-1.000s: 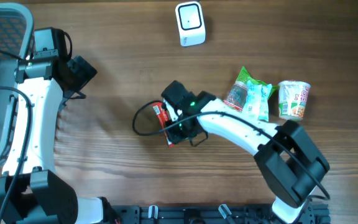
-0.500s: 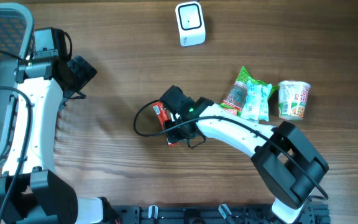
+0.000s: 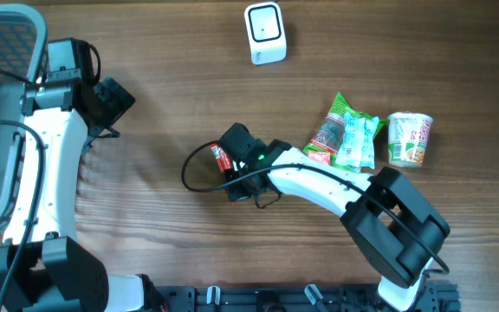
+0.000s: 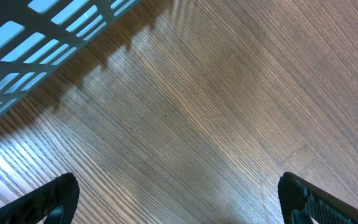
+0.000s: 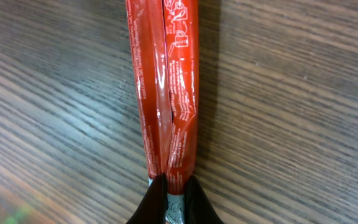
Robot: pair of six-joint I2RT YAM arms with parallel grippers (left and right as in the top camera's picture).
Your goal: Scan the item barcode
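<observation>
red packet point(image 5: 166, 93) top cropped, basket point(image 3: 11, 10) cropped

Green bag point(image 3: 334, 128), teal bag point(image 3: 359, 143) and noodle cup point(image 3: 410, 139) lie together.

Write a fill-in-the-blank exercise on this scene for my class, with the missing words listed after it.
1. The right tool is shut on a packet coloured ___.
2. The left tool stands ___ and holds nothing.
3. The scanner has a casing coloured ___.
Missing words: red; open; white.
</observation>
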